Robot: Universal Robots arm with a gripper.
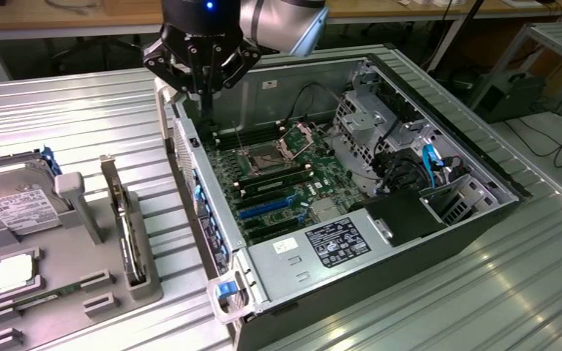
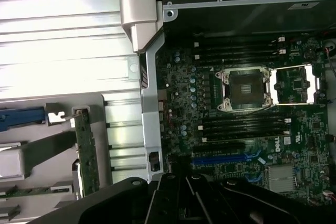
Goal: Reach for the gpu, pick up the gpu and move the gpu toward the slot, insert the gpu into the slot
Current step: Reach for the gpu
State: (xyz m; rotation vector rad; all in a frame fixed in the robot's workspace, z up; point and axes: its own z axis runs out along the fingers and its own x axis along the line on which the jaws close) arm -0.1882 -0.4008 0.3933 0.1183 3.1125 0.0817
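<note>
Exterior view | tool (image 1: pixel 204 93) over case (image 1: pixel 261 88) | gpu (image 1: pixel 125 223) upright in holder (image 1: pixel 149 289)

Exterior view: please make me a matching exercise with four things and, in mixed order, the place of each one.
1. gpu
2. hard drive
3. CPU socket
4. pincer

A. on the motherboard inside the case
B. above the case's wall
C. on edge in the grey holder, beside the case
D. at the exterior view's far left, white label showing

Pairs: 1-C, 2-D, 3-A, 4-B
</note>
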